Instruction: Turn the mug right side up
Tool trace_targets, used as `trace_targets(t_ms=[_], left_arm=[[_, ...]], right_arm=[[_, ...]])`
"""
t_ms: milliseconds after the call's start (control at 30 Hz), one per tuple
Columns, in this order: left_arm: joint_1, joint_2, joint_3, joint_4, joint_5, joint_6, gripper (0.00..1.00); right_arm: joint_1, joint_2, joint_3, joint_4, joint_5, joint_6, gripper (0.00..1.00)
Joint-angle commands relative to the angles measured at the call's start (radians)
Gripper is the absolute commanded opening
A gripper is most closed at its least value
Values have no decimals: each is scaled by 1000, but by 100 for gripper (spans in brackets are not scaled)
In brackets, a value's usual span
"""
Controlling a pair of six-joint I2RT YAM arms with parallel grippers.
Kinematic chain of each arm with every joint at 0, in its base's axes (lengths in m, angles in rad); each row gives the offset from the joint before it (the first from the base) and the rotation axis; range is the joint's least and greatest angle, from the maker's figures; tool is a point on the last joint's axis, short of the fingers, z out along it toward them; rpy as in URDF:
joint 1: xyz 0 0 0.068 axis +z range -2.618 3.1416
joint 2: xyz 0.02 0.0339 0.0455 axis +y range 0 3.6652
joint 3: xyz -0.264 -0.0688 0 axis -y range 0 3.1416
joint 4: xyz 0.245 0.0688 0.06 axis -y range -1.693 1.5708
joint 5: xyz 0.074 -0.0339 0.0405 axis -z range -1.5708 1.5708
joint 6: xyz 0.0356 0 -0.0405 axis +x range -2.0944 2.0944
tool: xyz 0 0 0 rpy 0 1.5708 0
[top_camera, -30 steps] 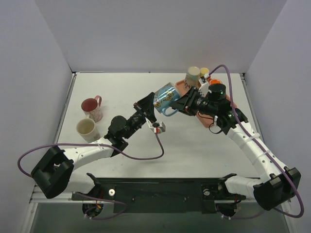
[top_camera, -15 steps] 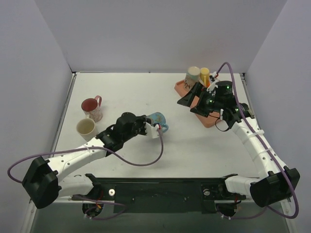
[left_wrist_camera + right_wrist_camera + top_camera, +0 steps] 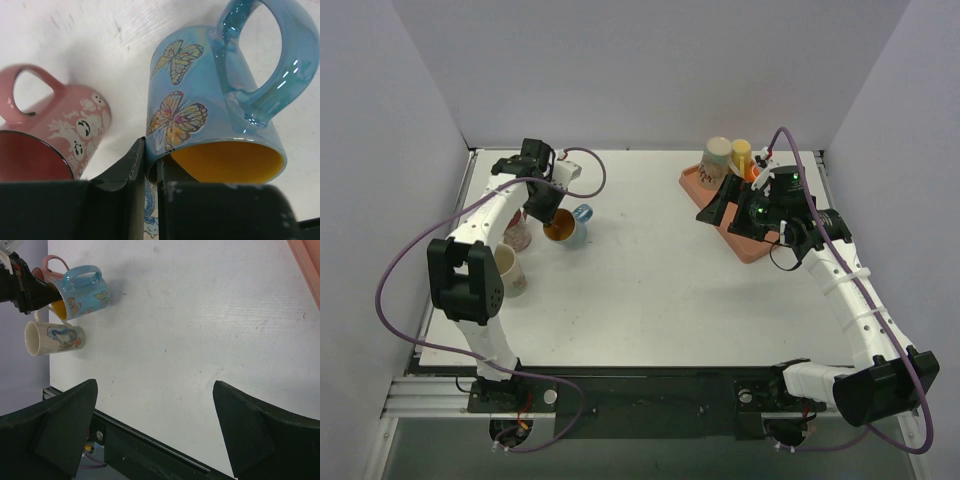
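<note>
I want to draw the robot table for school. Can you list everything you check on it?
Surface: white table, faint scuffs.
Job's things: blue butterfly mug, opening facing up, beside the pink mug and cream mug.
Clutter: orange tray holding a beige cup and yellow mug.
Claws: left claw pinches the butterfly mug's rim; right claw open, empty, by the tray.
Cables: purple cable loops off each arm.
Surroundings: plain walls; nothing else seen.

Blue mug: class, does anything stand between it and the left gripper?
Nothing visible does. The left gripper has its jaws shut on the rim of the blue mug. The pink mug stands close beside it, not between them.
</note>
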Motion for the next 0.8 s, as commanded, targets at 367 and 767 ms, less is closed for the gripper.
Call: trace_targets(t_ms=[367,767], left_arm=[[106,279,346,-343,-5,-351,0],[118,281,463,-317,-49,-304,61]], right_arm=[[-15,-34,-2,-84,81,-75,95],[-186,85,50,-52,128,-455,100]])
